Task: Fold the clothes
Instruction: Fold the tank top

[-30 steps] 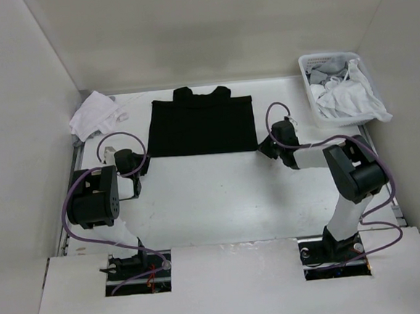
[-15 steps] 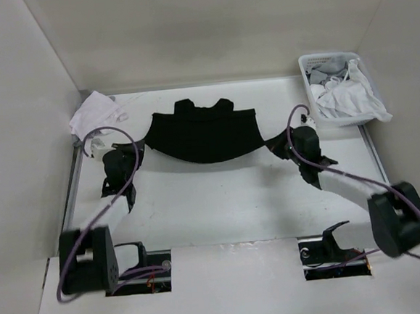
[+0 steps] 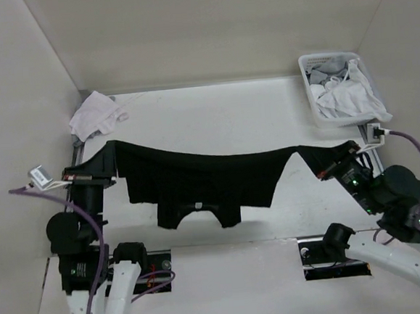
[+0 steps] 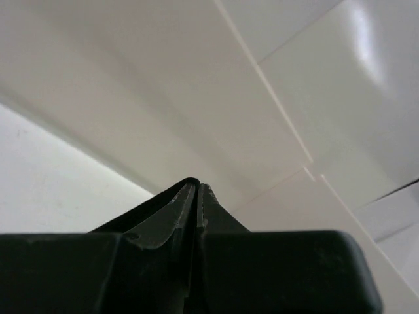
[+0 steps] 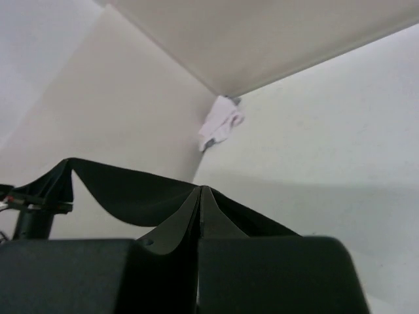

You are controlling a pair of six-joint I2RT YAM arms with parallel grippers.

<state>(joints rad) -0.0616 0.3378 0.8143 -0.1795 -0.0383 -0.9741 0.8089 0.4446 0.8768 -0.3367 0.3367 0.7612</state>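
Shirt (image 3: pixel 197 176) is off the table (image 3: pixel 222 120) and strung in the air between both grippers, left of the basket (image 3: pixel 309 91) and nearer the arm bases than it is. R gripper (image 3: pixel 327 164) has one corner just below the basket's near end. L gripper (image 3: pixel 108 162) has the other corner at the end farthest from the basket. Both pairs of fingers are pinched tight on thin fabric — in the R wrist view the tips meet w/ no gap and black cloth falls away to either side.

Why held so, prob.: gripping two corners set wide apart makes the top edge a line, so the body hangs under its own weight and creases drop out before it's laid down again. The edge sags mid-span, so the arms aren't pulling it fully taut. The collar hangs lowest, approx. below the mid-span.

No fold is clearly visible yet, so I judge the task early. White bundle (image 3: pixel 94 114) sits in the corner opposite the basket, clear of the shirt.

Risk: thin cloth slipping from a pinch, or the hanging collar landing bunched.
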